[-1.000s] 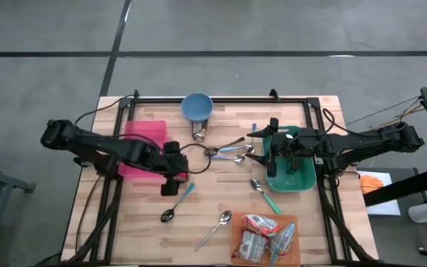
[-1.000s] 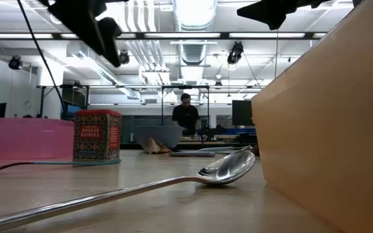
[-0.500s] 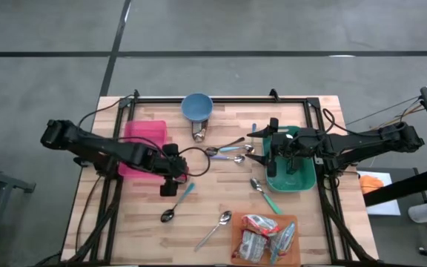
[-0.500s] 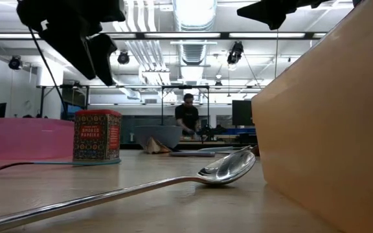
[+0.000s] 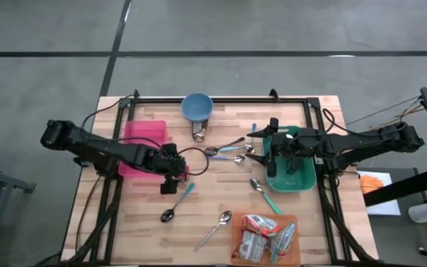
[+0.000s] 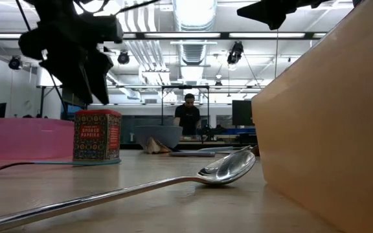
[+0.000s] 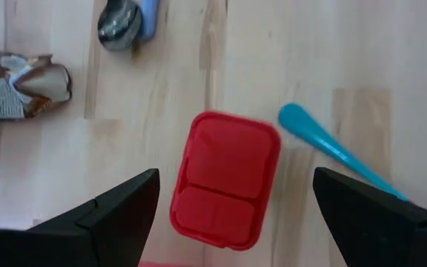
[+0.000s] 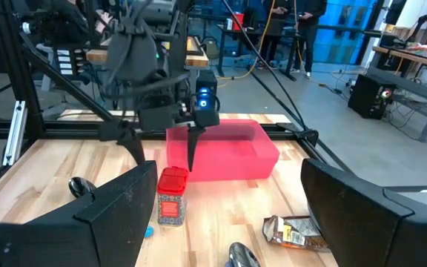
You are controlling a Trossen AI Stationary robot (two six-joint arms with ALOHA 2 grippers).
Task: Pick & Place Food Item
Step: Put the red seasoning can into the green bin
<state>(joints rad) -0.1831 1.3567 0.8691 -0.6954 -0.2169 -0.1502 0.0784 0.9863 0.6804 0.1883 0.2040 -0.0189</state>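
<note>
A small red spice tin (image 7: 224, 178) stands upright on its base on the wooden table (image 5: 221, 196), just right of the pink bin (image 5: 145, 141). My left gripper (image 5: 173, 178) hangs right above the tin, pointing steeply down and open. In the left wrist view its fingers stand on either side of the tin's red lid without touching it. The low view shows a gap between the fingertips (image 6: 83, 90) and the tin (image 6: 97, 136). My right gripper (image 5: 268, 148) waits open, held level above the left edge of the green bin (image 5: 295, 178).
A blue bowl (image 5: 197, 106) stands at the far edge, with a small foil packet (image 5: 198, 134) in front of it. Several spoons (image 5: 228, 152) lie around the table's middle, and a teal-handled one (image 7: 332, 148) lies close by the tin. An orange tray (image 5: 265, 239) of food packets is at the near right.
My left gripper has come down toward the red tin, staying open, and its fingertips now hang just above the lid. The tin has not moved.
</note>
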